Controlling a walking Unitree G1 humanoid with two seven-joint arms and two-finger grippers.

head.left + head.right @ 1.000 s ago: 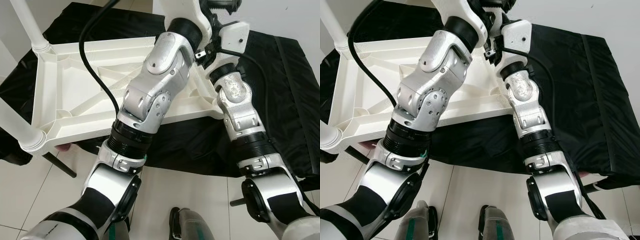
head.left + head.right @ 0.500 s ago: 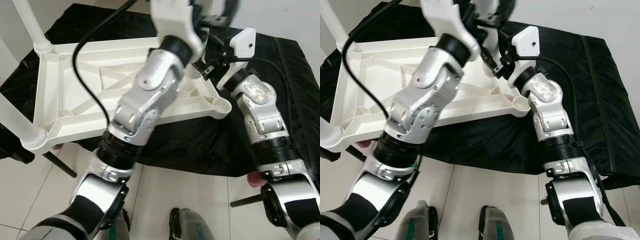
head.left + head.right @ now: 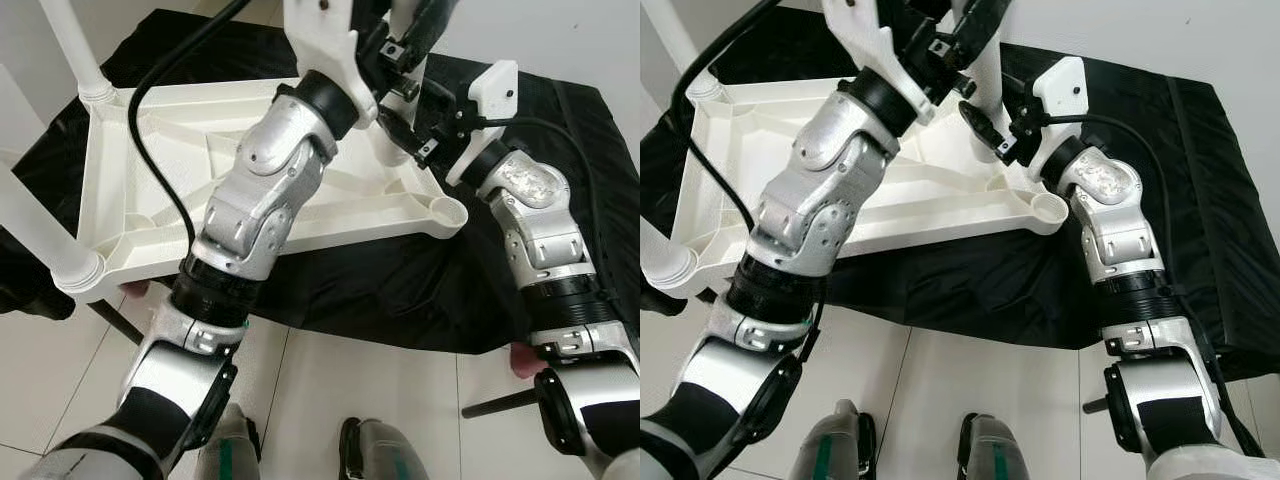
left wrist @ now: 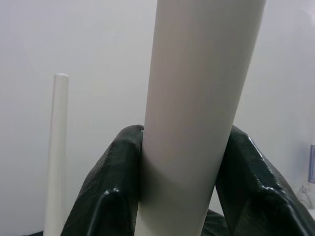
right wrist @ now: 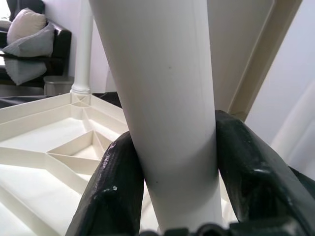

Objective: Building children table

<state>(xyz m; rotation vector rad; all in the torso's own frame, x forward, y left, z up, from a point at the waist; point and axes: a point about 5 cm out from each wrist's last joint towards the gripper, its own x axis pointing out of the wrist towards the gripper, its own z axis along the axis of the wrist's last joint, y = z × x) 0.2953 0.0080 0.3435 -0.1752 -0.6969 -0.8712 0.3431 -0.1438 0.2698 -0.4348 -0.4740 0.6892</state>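
Both grippers are clamped on the same round white plastic table leg (image 5: 162, 113): the left gripper (image 4: 184, 191) holds it higher up, the right gripper (image 5: 172, 189) lower, each with its black fingers pressed against opposite sides of the tube. The leg stands roughly upright over the near right part of the upside-down white plastic tabletop (image 3: 160, 190) with its ribbed underside, which lies on a black cloth-covered surface (image 3: 590, 150). To seat it well, I judge the leg should be kept plumb over its socket and pushed straight down, both arms moving together. The near right corner socket (image 3: 444, 212) is open, so a leg is wanted there. Two white legs (image 3: 45, 240) already stand on the left side, well apart from the arms.
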